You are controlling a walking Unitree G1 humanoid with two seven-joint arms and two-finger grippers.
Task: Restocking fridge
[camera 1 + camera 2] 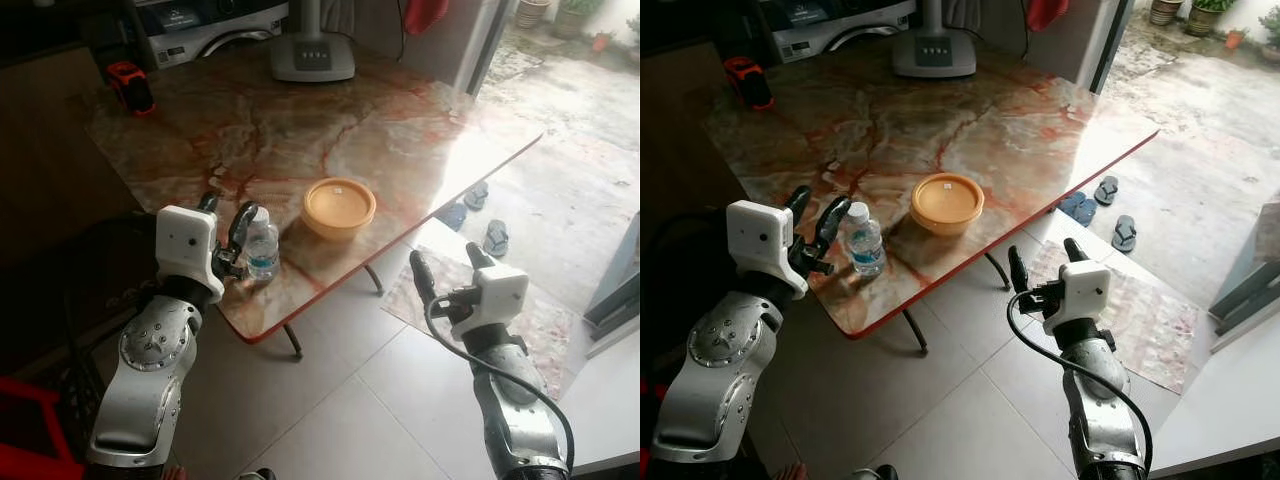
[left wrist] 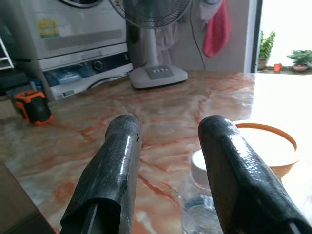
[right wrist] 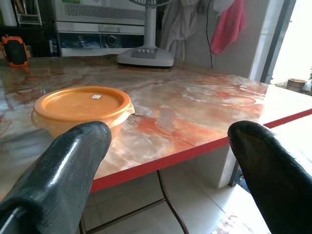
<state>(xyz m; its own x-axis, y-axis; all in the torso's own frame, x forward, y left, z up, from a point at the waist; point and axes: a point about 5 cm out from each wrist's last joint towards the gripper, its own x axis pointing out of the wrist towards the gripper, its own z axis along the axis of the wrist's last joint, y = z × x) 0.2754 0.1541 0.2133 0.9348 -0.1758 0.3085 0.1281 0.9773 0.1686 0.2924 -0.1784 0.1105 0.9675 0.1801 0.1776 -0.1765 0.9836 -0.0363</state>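
We hold our left gripper (image 1: 812, 226) over the near corner of the marble-patterned table (image 1: 400, 120), fingers spread apart, just beside the small water bottle (image 1: 864, 240) without closing on it. The bottle stands upright near the table's red edge, white cap on. Next to it sits an orange lidded container (image 1: 339, 206). Our right gripper (image 1: 442, 268) hovers off the table above the tiled floor (image 1: 340, 400), its fingers wide apart and empty. A fan base (image 1: 312, 55) stands at the far side.
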